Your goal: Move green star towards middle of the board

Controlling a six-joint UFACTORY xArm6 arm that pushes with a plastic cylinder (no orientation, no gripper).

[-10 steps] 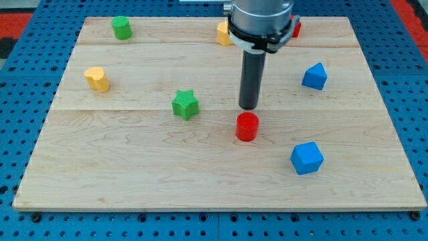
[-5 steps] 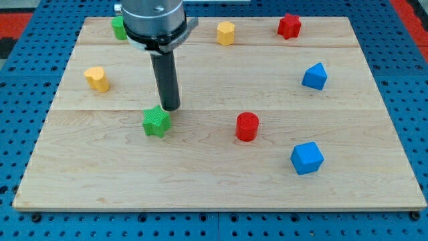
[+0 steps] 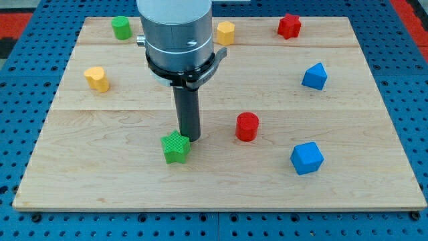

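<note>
The green star (image 3: 176, 148) lies on the wooden board (image 3: 120, 181), below and left of the board's middle. My tip (image 3: 190, 138) stands just above and right of the star, touching or nearly touching its upper right edge. The rod rises from there to the arm's grey body, which hides part of the board's upper middle.
A red cylinder (image 3: 247, 126) stands right of the tip. Blue blocks sit at the right (image 3: 314, 76) and lower right (image 3: 307, 158). A yellow heart-like block (image 3: 97, 79) is at the left. A green cylinder (image 3: 121, 27), a yellow block (image 3: 226, 32) and a red star (image 3: 289, 25) line the top.
My tip swung from the middle to the left, then down and right. The green star was pushed left and down, then down and right to its place now.
</note>
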